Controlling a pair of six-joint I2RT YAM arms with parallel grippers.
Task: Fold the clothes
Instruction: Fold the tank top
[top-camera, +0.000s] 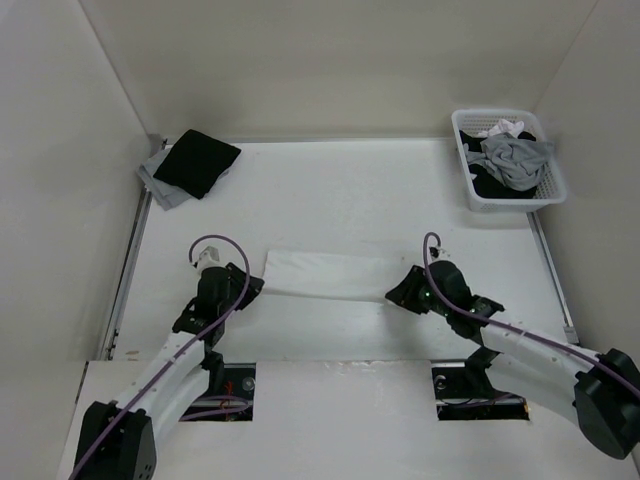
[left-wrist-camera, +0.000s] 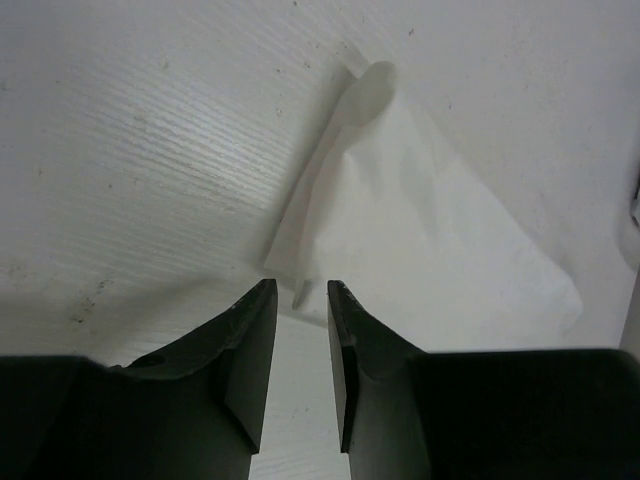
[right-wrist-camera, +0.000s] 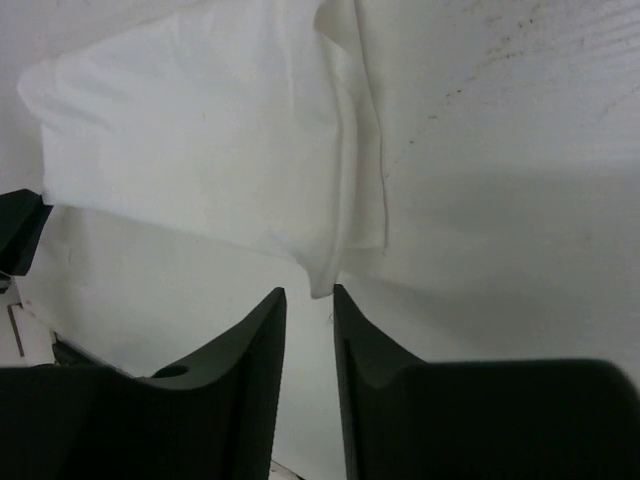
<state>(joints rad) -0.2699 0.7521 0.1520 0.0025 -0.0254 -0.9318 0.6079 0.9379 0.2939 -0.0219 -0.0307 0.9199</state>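
- Your white top lies flat on the table as a long folded strip, stretched between the two arms.
- Your left gripper has its jaws parted by a narrow gap with nothing pinched. The strip's pointed end sits right at the tips.
- It's the same with the right gripper: a slim gap, empty, with the cloth's corner just touching the mouth.
- Watch out, both corners are that close. Any sideways drift or a low pull-back could snag this thin fabric and drag the fold open.
- The strap loop pokes out at the left end, so it could catch a finger or spoil the next fold.
- The layers at the right end look uneven, and folding from there may come out crooked.
- There's no brand, label or writing you can read, not on the top, the basket or the black garment.
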